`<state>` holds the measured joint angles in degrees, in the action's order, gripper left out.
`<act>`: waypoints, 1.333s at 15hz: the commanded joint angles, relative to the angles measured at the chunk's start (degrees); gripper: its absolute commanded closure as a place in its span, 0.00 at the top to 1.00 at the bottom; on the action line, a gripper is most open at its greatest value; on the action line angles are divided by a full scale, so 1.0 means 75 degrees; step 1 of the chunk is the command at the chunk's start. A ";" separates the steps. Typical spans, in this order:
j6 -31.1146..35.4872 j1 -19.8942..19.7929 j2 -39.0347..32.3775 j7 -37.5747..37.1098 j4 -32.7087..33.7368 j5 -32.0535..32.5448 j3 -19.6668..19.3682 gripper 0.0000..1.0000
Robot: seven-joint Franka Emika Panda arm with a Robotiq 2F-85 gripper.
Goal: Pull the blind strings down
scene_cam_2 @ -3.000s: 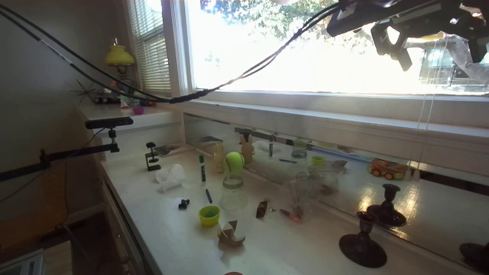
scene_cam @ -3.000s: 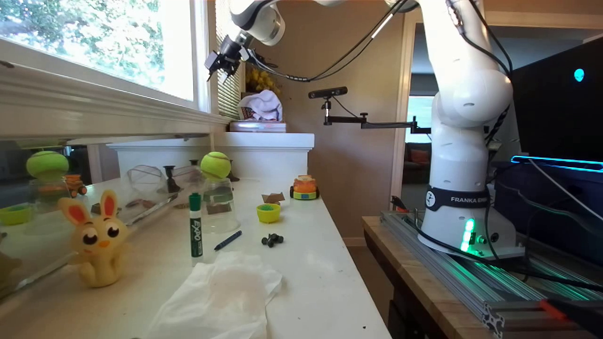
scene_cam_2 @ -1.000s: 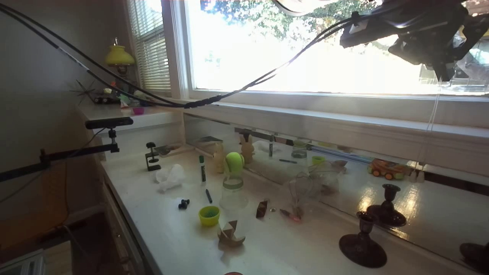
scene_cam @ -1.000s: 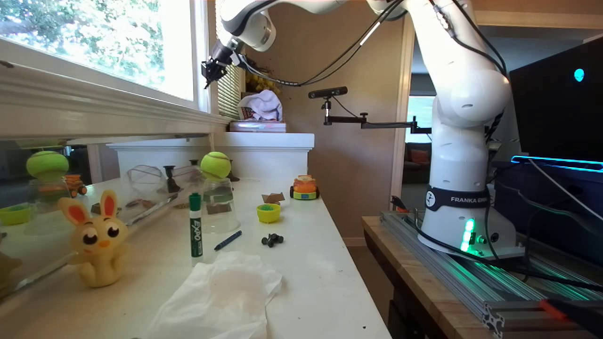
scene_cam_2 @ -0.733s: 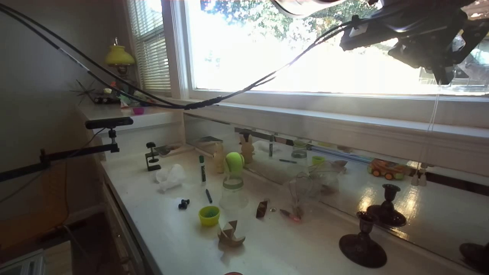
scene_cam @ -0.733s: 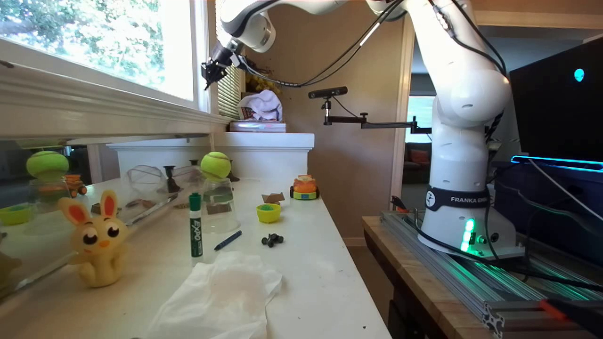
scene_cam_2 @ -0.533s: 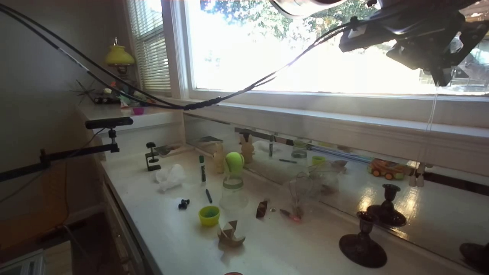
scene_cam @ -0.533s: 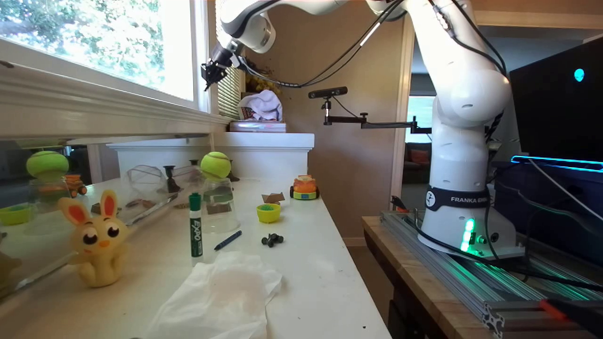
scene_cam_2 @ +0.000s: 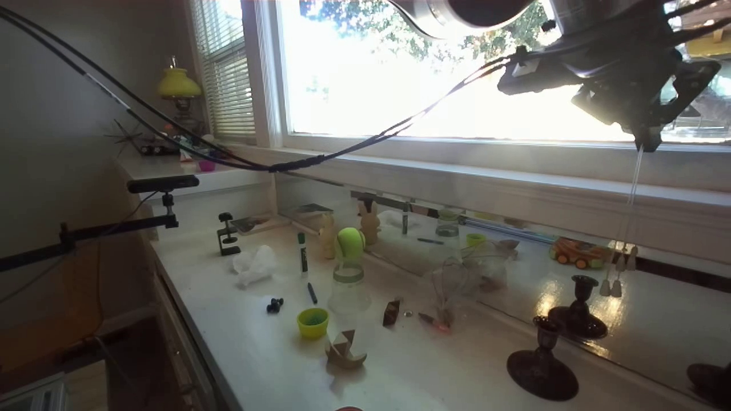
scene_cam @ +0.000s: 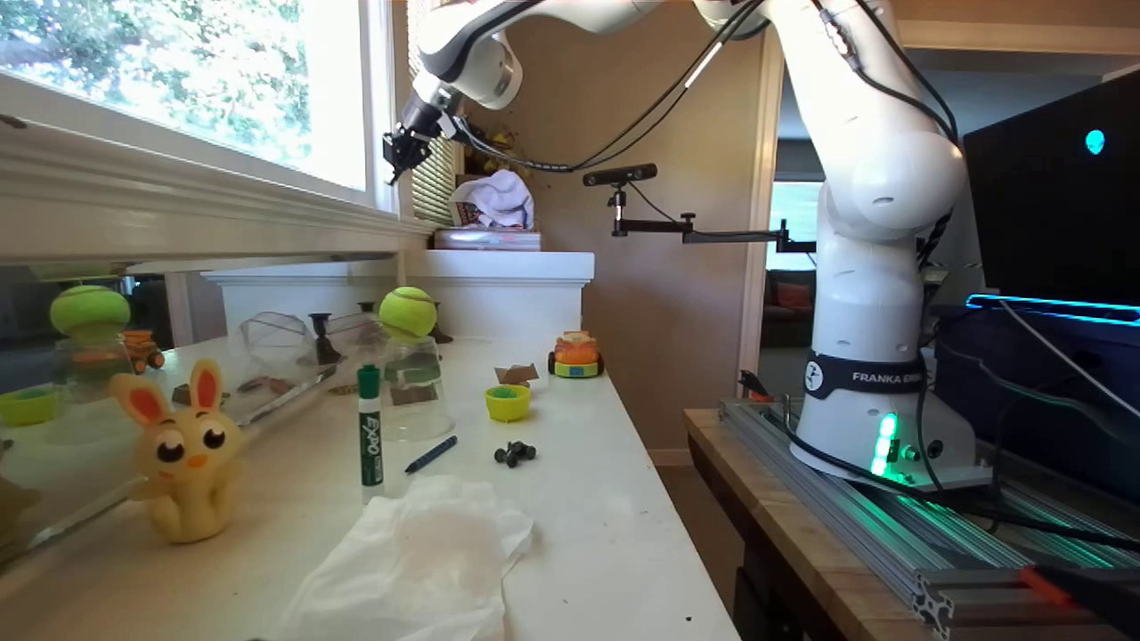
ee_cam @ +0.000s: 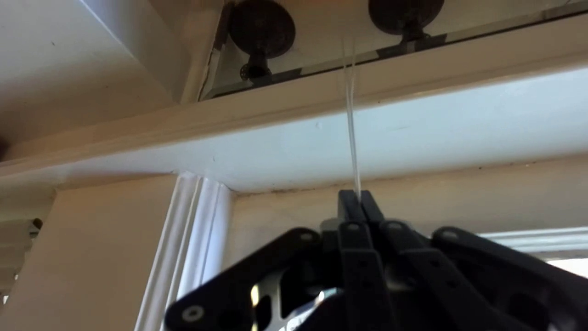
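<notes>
Two thin pale blind strings (scene_cam_2: pixel 635 178) hang below my gripper (scene_cam_2: pixel 649 144) in an exterior view, with small pale tassels (scene_cam_2: pixel 611 288) at their lower ends in front of the mirror. The wrist view shows the black fingertips of my gripper (ee_cam: pixel 359 196) pressed together, with the blind strings (ee_cam: pixel 352 131) coming out from between them. So the gripper is shut on the strings. It stands high by the window, pointing downward, and in an exterior view the gripper (scene_cam: pixel 394 174) appears near the window's edge. The strings above the fingers are hidden.
The window sill (scene_cam_2: pixel 514 178) runs just below the gripper. On the counter are dark candle holders (scene_cam_2: pixel 542 365), a tennis ball (scene_cam_2: pixel 349 242) on a glass jar (scene_cam_2: pixel 347 291), a yellow cup (scene_cam_2: pixel 312 323) and a bunny figure (scene_cam: pixel 191 454). Black cables (scene_cam_2: pixel 365 142) loop from the arm.
Three seconds ago the jaws stood apart near the strings; they have since come together on them. Over the last second the gripper has moved downward, and the tassels hang lower.
</notes>
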<state>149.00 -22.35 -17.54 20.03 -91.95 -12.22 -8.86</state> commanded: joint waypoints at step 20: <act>0.0163 0.0091 0.0627 -0.0115 -0.0412 0.0458 -0.0273 0.01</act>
<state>149.27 -22.42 -15.71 20.00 -93.58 -10.95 -10.24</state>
